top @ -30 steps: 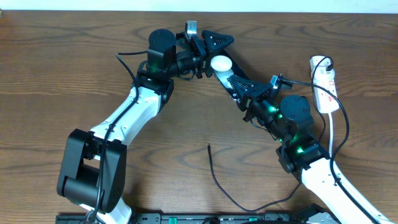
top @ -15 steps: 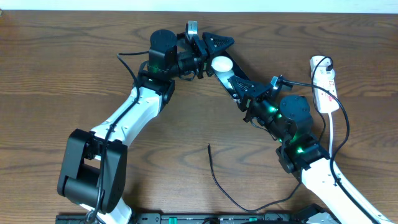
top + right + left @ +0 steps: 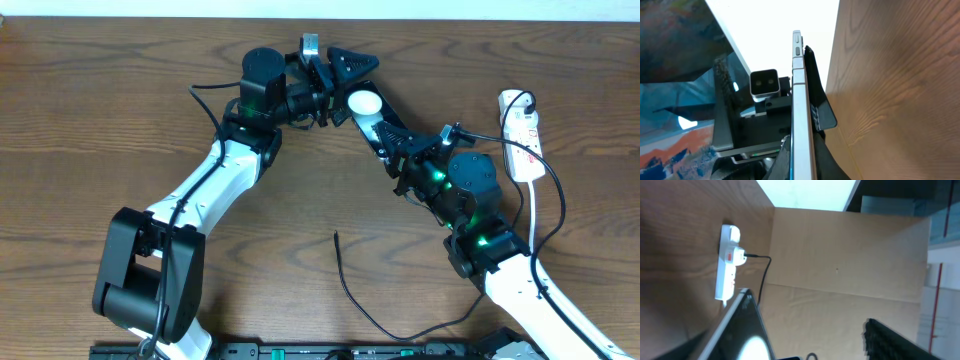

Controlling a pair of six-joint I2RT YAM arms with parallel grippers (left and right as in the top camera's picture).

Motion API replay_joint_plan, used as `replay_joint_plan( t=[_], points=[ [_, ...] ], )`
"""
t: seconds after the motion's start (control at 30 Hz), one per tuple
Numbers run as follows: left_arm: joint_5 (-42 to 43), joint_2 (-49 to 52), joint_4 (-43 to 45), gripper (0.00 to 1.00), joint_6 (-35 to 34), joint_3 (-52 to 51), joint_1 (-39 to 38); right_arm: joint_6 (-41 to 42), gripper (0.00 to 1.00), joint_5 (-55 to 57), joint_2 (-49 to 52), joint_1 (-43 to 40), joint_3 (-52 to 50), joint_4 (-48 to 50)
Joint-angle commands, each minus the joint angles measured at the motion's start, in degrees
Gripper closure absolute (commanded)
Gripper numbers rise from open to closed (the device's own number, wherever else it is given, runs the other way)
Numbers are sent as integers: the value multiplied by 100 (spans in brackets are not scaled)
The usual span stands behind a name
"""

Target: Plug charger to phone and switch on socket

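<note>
The small black slab phone (image 3: 366, 106) is clenched at one end by the right claw (image 3: 398, 150). Its other end lies between the left claw's (image 3: 340, 82) spread, released jaws. The thin black charger cable (image 3: 350, 292) lies on the wooden table (image 3: 100, 120), well apart from the phone. The white power strip (image 3: 522, 135) lies at the right, its switches too small to read.

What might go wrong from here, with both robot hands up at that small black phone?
1. Only the right hand pinches the small black slab phone, at one end; the left hand stands open at the other, so it may twist or slip.
2. The long thin black charger cable lies loose on the wooden table, its tip unheld, and loops past the right arm, which might snag it.
</note>
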Motion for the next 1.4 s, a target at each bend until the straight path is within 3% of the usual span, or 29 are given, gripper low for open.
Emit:
replay_joint_plan(
  t=[0.0, 0.07, 0.13, 0.7, 0.97, 1.2, 1.37],
  points=[
    [52, -149, 48, 30, 79, 68, -26, -2, 99, 127, -59, 39, 72, 61],
    [50, -149, 48, 40, 79, 68, -50, -2, 99, 127, -59, 39, 72, 61],
    [48, -149, 48, 42, 81, 68, -101, -2, 99, 125, -59, 39, 72, 61],
    [72, -146, 48, 43, 83, 68, -195, -2, 99, 59, -59, 39, 72, 90],
    [92, -149, 46, 64, 83, 68, -199, -2, 99, 24, -59, 39, 72, 111],
    [94, -149, 48, 68, 85, 68, -199, -2, 99, 17, -59, 39, 72, 109],
    [94, -149, 46, 80, 85, 68, -199, -2, 99, -17, -59, 42, 72, 109]
  ],
)
